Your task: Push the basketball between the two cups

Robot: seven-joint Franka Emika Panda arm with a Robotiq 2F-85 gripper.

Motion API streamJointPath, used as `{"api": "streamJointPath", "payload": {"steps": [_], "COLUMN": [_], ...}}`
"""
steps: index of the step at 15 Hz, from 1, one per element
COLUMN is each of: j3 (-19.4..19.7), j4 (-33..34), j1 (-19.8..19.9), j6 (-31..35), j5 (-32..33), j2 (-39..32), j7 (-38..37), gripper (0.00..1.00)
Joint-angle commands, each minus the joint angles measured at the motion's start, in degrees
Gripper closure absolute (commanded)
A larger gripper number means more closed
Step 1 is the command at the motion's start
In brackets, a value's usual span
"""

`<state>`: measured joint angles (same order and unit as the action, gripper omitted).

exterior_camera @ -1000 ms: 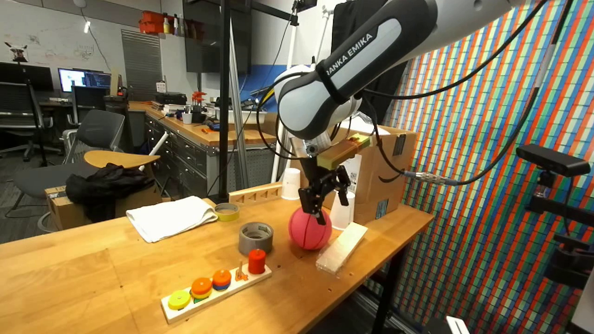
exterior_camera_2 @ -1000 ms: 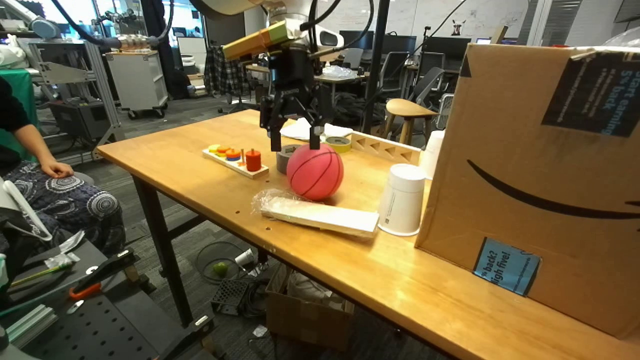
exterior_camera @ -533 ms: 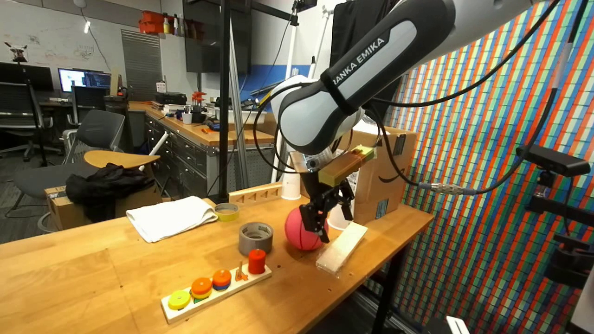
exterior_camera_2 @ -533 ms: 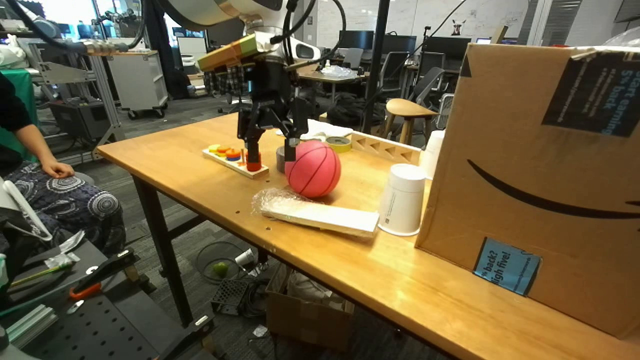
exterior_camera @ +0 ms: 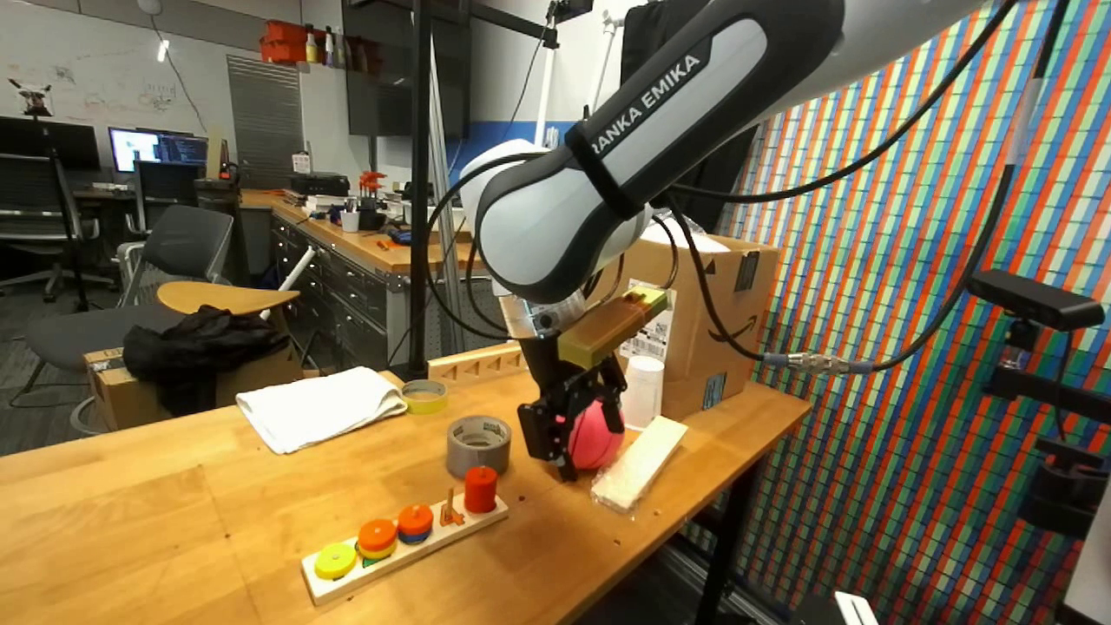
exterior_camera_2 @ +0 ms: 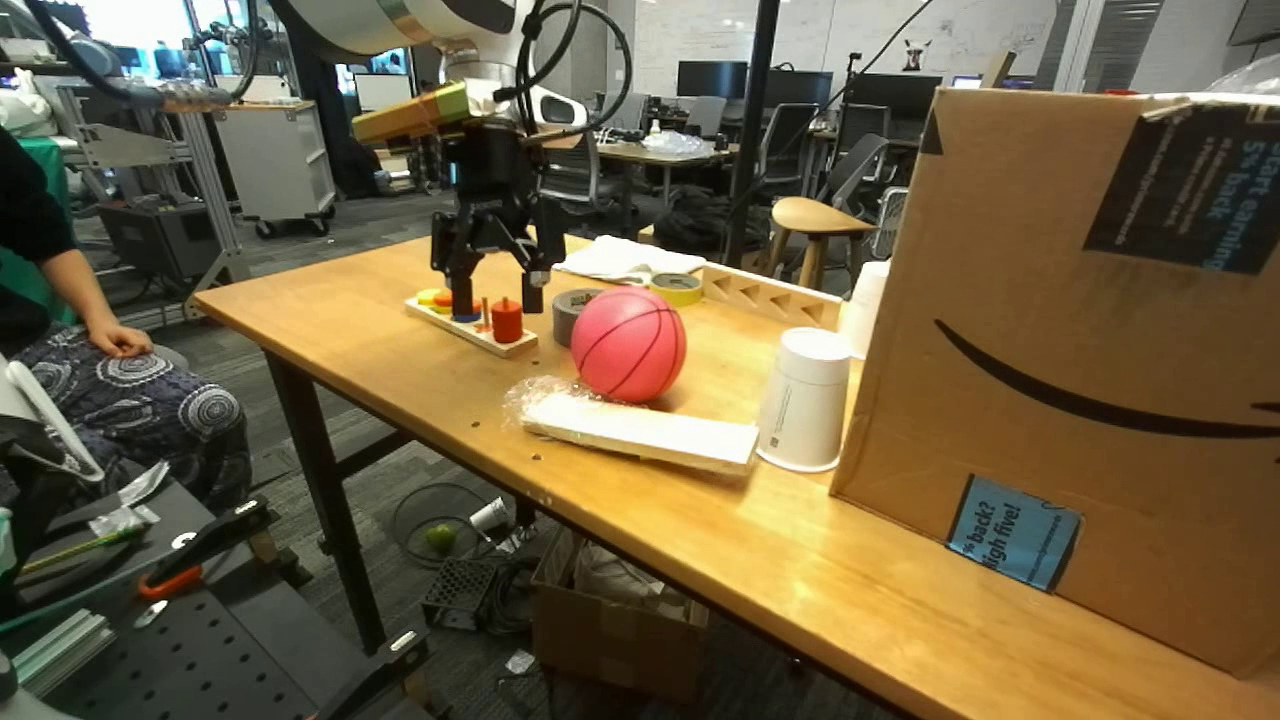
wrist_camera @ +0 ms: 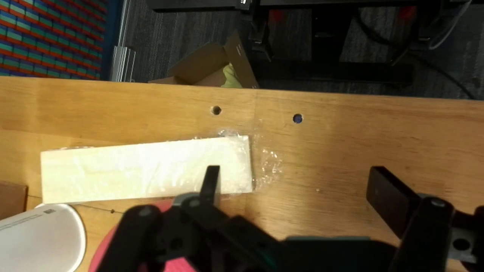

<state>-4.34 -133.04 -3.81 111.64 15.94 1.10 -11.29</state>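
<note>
The pink basketball [exterior_camera: 599, 444] rests on the table and shows whole in an exterior view [exterior_camera_2: 630, 345]. Part of it shows in the wrist view [wrist_camera: 102, 253]. A white upside-down cup [exterior_camera: 643, 395] stands by the cardboard box and shows in an exterior view [exterior_camera_2: 805, 400]. A second white cup [exterior_camera_2: 866, 308] stands farther back, partly behind the box; the arm hides it in an exterior view. My gripper [exterior_camera: 590, 448] is open and empty, with its jaws wide apart in the wrist view [wrist_camera: 293, 175]. In an exterior view the gripper [exterior_camera_2: 498, 303] is left of the ball, with a gap between.
A plastic-wrapped pale board [exterior_camera_2: 640, 432] lies close beside the ball and the near cup. A grey tape roll [exterior_camera: 479, 447], a ring stacking toy [exterior_camera: 404, 547], a yellow tape roll [exterior_camera: 425, 397] and a white cloth [exterior_camera: 321, 408] lie on the table. The cardboard box [exterior_camera_2: 1060, 340] stands behind the cups.
My gripper has moved down and away from above the ball to its side away from the box. The ball has shifted slightly and come back near its earlier place. The cups have not moved.
</note>
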Motion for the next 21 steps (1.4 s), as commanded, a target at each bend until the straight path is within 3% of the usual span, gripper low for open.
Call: {"api": "streamJointPath", "payload": {"steps": [1,12,21], "j3": [-0.5,-0.5,2.9], "j4": [0.8,10.8,22.4], "j1": [-0.6,-1.5,0.5], "j6": [0.5,-1.3,-1.4], "j5": [-2.4,-1.9,-1.0], "j2": [-1.3,-10.5,-20.3], "j7": [0.5,2.9,9.1], "gripper": [0.00,0.00,0.00]}}
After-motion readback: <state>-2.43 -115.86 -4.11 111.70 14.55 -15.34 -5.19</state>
